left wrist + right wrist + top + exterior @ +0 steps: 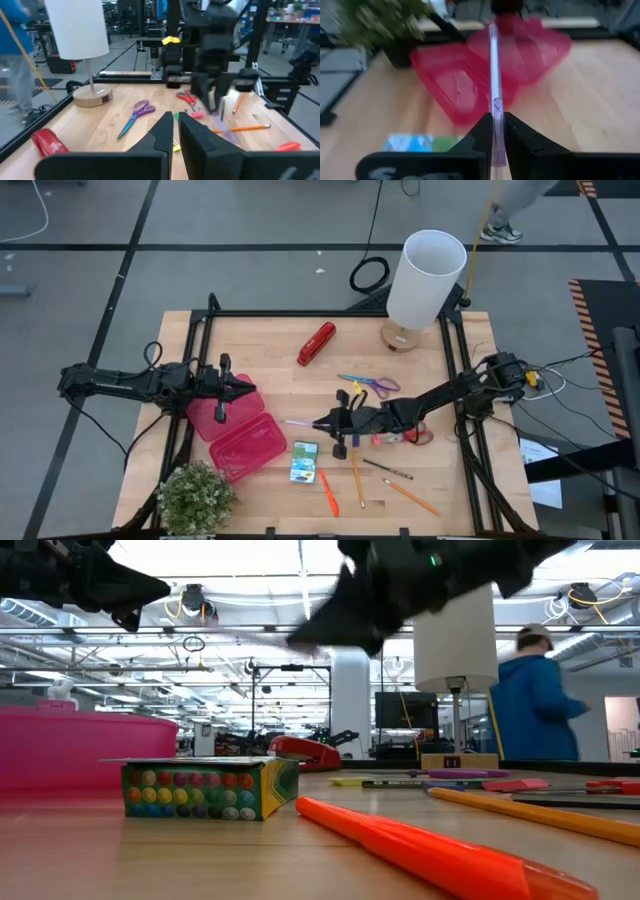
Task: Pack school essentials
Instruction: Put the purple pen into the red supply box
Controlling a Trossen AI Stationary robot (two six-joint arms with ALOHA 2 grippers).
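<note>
My right gripper (322, 423) hangs over the middle of the table, shut on a thin pale purple pen (298, 422) that points toward the open pink case (238, 438). My left gripper (247, 388) hovers shut over the case's far half and touches nothing. The crayon box (304, 462) lies flat beside the case. Orange pens (328, 492) and pencils (356, 476) lie near the front edge. Purple-teal scissors (368, 385) lie behind my right arm, and red-handled scissors (420, 436) lie under it. My right gripper pinches the pen between its two fingers near one end (496, 122). The fingers come about level from the table's right, and the pen runs along them. Its long free end (492, 35) sticks out ahead toward the pink case, and the pen is lifted clear of the table.
A red stapler (316, 343) lies at the far middle and a white-shaded lamp (424, 278) stands at the far right. A potted plant (195, 498) stands at the near left corner. A person in blue (535, 705) is beyond the table.
</note>
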